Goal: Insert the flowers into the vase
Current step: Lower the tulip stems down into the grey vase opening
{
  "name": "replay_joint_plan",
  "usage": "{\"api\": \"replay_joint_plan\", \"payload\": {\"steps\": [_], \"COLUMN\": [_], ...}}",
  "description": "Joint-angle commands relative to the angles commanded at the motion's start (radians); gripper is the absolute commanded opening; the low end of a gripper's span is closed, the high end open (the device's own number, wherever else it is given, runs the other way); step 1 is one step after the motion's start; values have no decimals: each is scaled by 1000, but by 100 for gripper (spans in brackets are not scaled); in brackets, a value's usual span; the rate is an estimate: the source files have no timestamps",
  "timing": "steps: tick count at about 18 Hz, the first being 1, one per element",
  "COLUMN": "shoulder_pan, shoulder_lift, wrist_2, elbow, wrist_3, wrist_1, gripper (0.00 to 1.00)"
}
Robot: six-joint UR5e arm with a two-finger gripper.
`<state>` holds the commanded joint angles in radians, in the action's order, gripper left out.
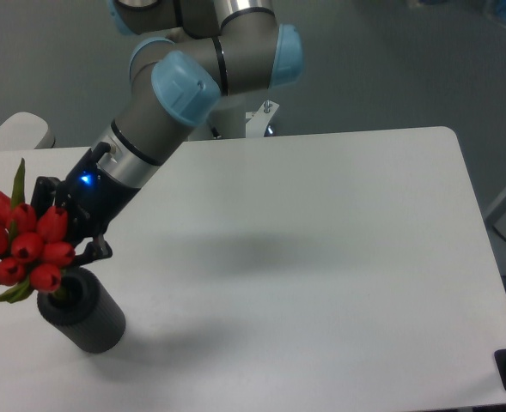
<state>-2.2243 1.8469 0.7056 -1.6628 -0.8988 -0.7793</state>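
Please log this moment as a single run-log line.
phase: inserting | end effector: shut on flowers | flowers: stems at vase mouth, bunch tilted left | vase: upright on table

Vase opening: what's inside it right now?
The flowers sit right over the mouth of the vase, stems pointing into the hole. The gripper holds the bunch. How deep the stems reach is hidden by the blooms and rim.
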Motion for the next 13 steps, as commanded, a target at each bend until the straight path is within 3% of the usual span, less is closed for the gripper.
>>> {"api": "replay_joint_plan", "payload": {"steps": [9,13], "shoulder_pan": [-9,-21], "shoulder_lift": [35,35], "wrist_2": [0,0], "elbow": [-21,-60], "wrist_3": [-48,-94], "wrist_1": [9,11], "gripper": [35,35]}}
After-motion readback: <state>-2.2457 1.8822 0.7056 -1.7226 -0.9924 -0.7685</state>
